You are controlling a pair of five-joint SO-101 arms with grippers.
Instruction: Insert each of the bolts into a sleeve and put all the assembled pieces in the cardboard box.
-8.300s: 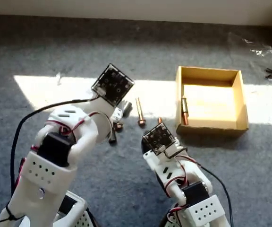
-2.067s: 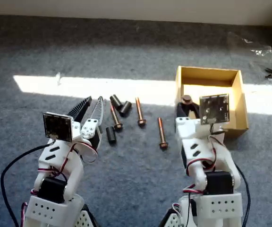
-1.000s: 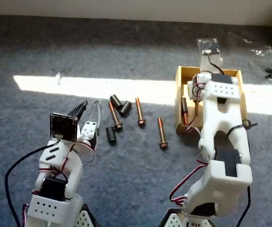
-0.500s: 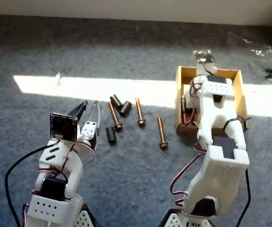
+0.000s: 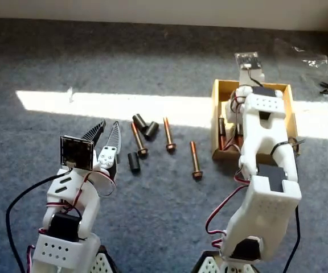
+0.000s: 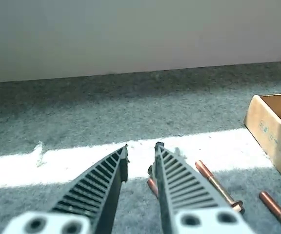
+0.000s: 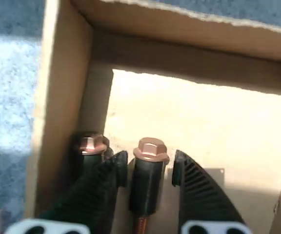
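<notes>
Reaching into the brown cardboard box (image 7: 62,97) toward the table's right edge, the right gripper (image 7: 149,157) has swung over from the middle of the table. Its jaws now stand released around a copper bolt in a black sleeve (image 7: 147,183) on the box floor, beside another assembled piece (image 7: 90,146). The left gripper (image 6: 140,152) waits, jaws parted, by three loose copper bolts (image 5: 168,135) and black sleeves (image 5: 133,162): three assemblies left, I'd judge.
</notes>
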